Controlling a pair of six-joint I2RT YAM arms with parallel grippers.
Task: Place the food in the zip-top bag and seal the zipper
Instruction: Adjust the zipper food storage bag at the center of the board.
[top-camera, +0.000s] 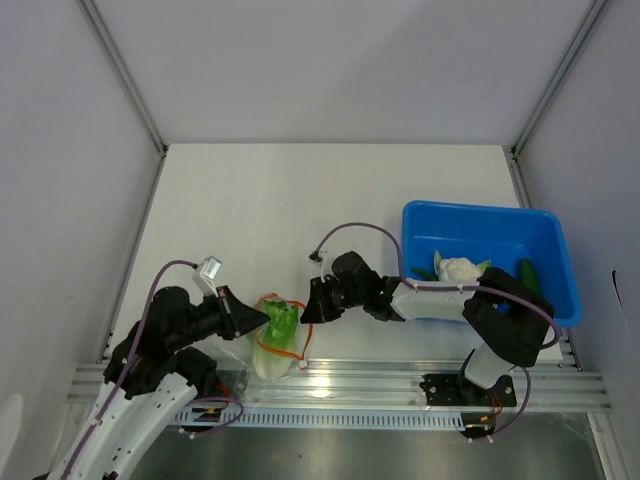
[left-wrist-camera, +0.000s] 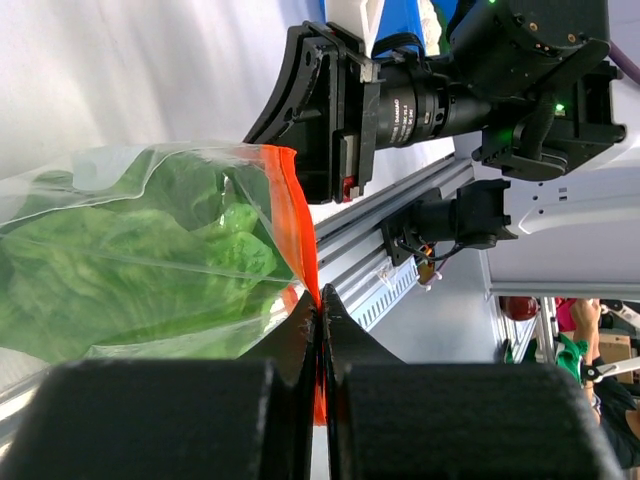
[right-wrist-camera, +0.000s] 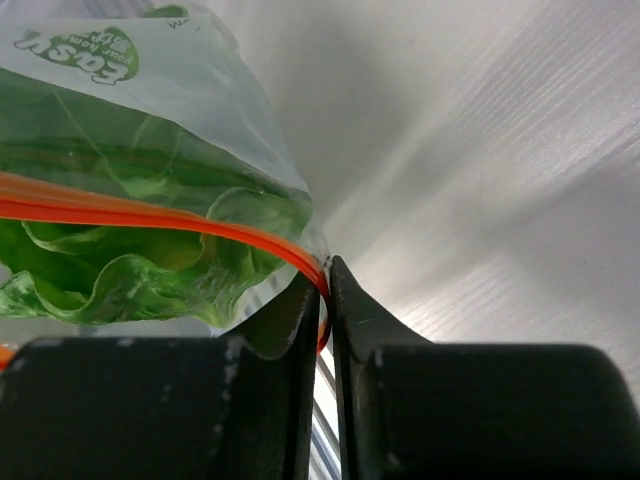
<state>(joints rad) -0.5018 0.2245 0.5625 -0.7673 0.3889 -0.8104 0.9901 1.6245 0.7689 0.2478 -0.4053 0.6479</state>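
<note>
Zip-top bag (top-camera: 272, 345) at the sealing step; items by size, clock directions read on the top view.

1. Table (top-camera: 300, 200): white top. The bag sits on its near half.

2. Blue bin (top-camera: 480, 210): at 4 o'clock on the table, well apart from the bag. A whitish leafy piece (top-camera: 458, 268) and a dark green piece (top-camera: 527, 272) lie in it.

3. Zip-top bag: clear and crinkly, at 6 o'clock on the table by the near edge, between the two arms.

4. Food (top-camera: 282, 322): leafy greens showing through the bag's film, inside it.

5. Left gripper (left-wrist-camera: 320, 310): at the bag's 9 o'clock, jaws pressed together on the orange strip.

6. Right gripper (right-wrist-camera: 326, 285): at the bag's 3 o'clock, jaws narrow, with the same strip nipped between their tips.

7. Zipper (right-wrist-camera: 150, 215): thin orange-red strip along the bag's mouth. The pinched stretch has its long axis roughly 9 to 3, looping from one gripper to the other. A slack part sags toward 6 o'clock.

Judgement: both arms touch the strip, so neither is nearer. A sealing stroke would likely run along that 9-to-3 line, one gripper anchoring its end. Whether the strip is pressed shut along its length cannot be told. Food in the bin suggests loading may be incomplete.
</note>
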